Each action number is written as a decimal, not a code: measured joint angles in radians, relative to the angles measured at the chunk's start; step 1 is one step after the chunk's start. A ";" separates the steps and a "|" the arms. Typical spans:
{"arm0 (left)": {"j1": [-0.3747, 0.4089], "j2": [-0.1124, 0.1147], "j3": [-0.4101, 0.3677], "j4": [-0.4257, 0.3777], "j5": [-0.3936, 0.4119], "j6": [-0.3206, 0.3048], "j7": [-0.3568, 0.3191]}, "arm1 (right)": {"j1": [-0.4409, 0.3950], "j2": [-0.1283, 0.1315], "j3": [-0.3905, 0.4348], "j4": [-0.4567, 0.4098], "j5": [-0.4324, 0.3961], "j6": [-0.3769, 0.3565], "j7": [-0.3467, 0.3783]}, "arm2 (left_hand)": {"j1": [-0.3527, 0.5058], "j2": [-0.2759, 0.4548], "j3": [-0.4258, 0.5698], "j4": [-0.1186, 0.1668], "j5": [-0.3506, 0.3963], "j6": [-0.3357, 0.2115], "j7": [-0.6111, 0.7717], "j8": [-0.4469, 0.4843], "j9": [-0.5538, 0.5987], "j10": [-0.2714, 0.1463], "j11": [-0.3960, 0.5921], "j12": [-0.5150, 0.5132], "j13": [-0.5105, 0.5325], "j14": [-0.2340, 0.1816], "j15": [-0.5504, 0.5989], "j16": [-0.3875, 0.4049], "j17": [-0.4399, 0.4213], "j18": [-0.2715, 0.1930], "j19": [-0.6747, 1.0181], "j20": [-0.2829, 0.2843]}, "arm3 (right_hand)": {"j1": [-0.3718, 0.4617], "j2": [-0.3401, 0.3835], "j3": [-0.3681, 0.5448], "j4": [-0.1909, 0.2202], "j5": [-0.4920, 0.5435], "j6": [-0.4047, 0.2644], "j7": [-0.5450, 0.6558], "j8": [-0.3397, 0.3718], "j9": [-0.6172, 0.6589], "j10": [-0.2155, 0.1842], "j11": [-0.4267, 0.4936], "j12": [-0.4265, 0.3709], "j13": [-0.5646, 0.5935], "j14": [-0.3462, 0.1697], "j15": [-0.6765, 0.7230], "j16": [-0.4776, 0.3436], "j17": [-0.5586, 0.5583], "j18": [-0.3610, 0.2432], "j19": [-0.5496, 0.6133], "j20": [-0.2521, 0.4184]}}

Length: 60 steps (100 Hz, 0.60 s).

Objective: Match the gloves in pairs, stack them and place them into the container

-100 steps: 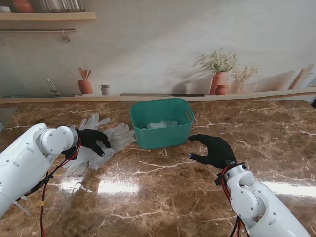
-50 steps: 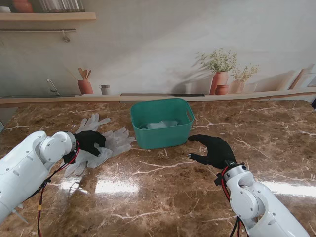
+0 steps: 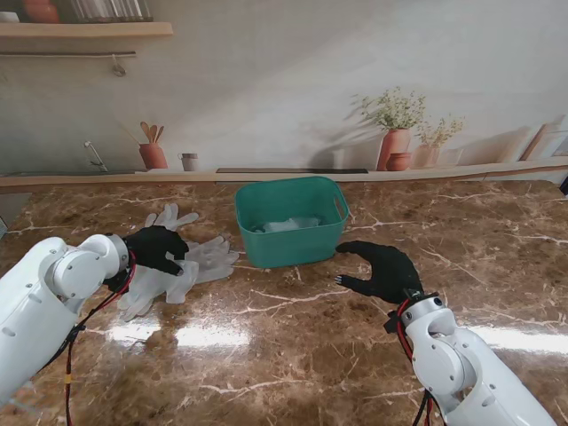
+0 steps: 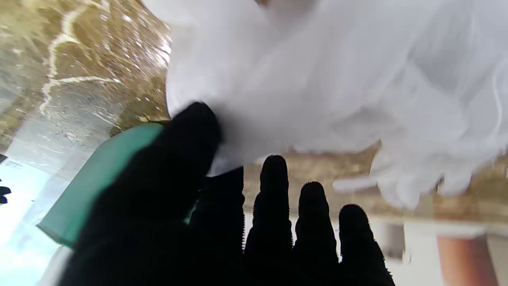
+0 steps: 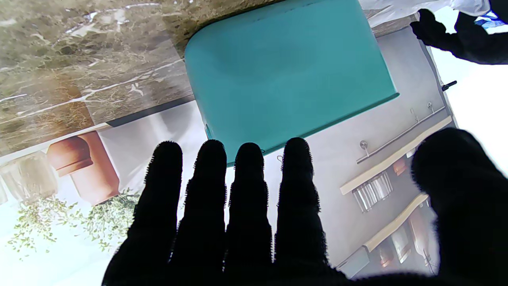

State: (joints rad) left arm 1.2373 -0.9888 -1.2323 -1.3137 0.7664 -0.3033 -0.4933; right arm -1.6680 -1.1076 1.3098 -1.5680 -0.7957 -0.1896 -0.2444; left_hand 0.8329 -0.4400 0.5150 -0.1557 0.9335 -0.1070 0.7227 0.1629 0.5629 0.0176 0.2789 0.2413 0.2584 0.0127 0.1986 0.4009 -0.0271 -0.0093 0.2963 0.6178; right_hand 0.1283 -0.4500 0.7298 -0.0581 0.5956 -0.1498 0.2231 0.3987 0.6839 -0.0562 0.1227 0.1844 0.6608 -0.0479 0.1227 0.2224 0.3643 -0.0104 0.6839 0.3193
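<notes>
A pile of white gloves (image 3: 182, 266) lies on the marble table, left of the teal container (image 3: 291, 241). My left hand (image 3: 156, 248) rests on the pile. In the left wrist view its thumb (image 4: 190, 131) touches a white glove (image 4: 317, 79) edge, while the other fingers stay straight. One more white glove (image 3: 170, 216) spreads its fingers just beyond the hand. Some white gloves (image 3: 288, 224) lie inside the container. My right hand (image 3: 383, 270) hovers open beside the container's right front corner, its fingers (image 5: 246, 190) pointing at the container wall (image 5: 285, 67).
The marble table (image 3: 293, 355) ends at a ledge along the back wall, where terracotta pots (image 3: 395, 146) and a utensil jar (image 3: 153, 155) stand. The table's near part shows bright light reflections.
My left hand has drawn back toward the left, and the glove pile has shifted slightly with it. The right hand has hardly moved.
</notes>
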 measured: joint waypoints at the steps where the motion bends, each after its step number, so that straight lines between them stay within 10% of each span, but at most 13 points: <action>1: 0.002 0.000 -0.001 0.000 0.011 -0.009 0.015 | 0.000 0.000 0.000 -0.001 0.000 0.000 0.000 | -0.009 -0.013 0.010 0.000 0.006 -0.001 0.010 -0.008 0.005 0.000 -0.003 0.001 0.008 0.001 0.000 0.000 0.000 0.004 0.004 0.000 | 0.000 0.000 0.000 0.000 0.000 0.000 0.000 0.000 0.000 0.000 0.000 0.000 0.000 0.000 0.000 0.000 0.000 0.000 0.000 0.000; 9: 0.017 -0.003 -0.020 0.001 0.088 -0.069 0.131 | -0.003 0.000 0.001 -0.005 -0.002 -0.001 -0.001 | -0.095 -0.163 0.083 -0.014 0.019 -0.035 0.178 0.027 0.063 -0.001 -0.006 0.006 0.034 0.003 0.005 0.000 -0.006 0.031 0.125 0.009 | 0.000 0.000 0.000 0.000 0.000 0.000 0.000 0.000 0.000 0.000 0.000 0.000 0.000 0.000 0.000 0.000 0.001 0.000 0.000 0.000; 21: 0.032 -0.006 -0.039 -0.009 0.044 -0.042 0.114 | -0.006 0.000 0.002 -0.010 -0.004 -0.002 -0.002 | -0.091 -0.212 0.118 -0.033 -0.076 -0.077 0.285 0.218 0.065 -0.001 0.004 0.007 0.056 0.013 0.015 0.006 -0.006 0.043 0.216 -0.035 | 0.000 0.000 0.000 0.000 0.000 0.000 0.000 0.000 0.000 0.000 0.000 0.002 0.000 0.000 0.000 0.000 0.001 0.001 0.000 0.000; 44: 0.054 -0.002 -0.067 -0.068 -0.020 -0.013 -0.011 | -0.010 -0.001 0.004 -0.016 -0.005 -0.003 -0.006 | 0.078 0.007 0.204 -0.052 -0.059 0.012 -0.080 0.068 0.066 -0.004 0.004 0.007 0.055 0.016 0.015 0.006 -0.006 0.041 0.153 -0.099 | 0.000 0.000 0.000 0.000 0.000 -0.001 0.000 0.000 0.002 0.000 0.000 0.010 0.001 0.000 0.000 0.000 0.002 0.009 0.000 0.000; 60: 0.057 0.007 -0.073 -0.095 -0.045 0.010 -0.083 | -0.011 -0.001 0.006 -0.020 -0.005 -0.004 -0.008 | 0.320 0.138 0.256 0.027 -0.057 -0.034 -0.211 0.106 0.083 -0.005 0.004 0.007 0.057 0.017 0.015 0.006 -0.006 0.036 0.113 -0.090 | 0.000 0.000 0.001 0.000 0.000 -0.001 0.000 0.000 0.002 0.000 0.000 0.011 0.001 0.001 0.000 0.000 0.002 0.009 0.000 0.000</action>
State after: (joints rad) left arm 1.2940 -0.9820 -1.3056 -1.4086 0.7216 -0.2928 -0.5759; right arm -1.6793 -1.1088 1.3156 -1.5882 -0.8002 -0.1933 -0.2524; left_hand 1.1530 -0.3023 0.7709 -0.1291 0.8763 -0.1414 0.5112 0.2689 0.6456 0.0128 0.2829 0.2479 0.3156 0.0298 0.2137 0.4066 -0.0334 0.0271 0.4098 0.5283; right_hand 0.1283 -0.4500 0.7310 -0.0579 0.5956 -0.1507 0.2231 0.3987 0.6864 -0.0562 0.1227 0.1953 0.6613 -0.0473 0.1231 0.2224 0.3660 -0.0011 0.6842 0.3193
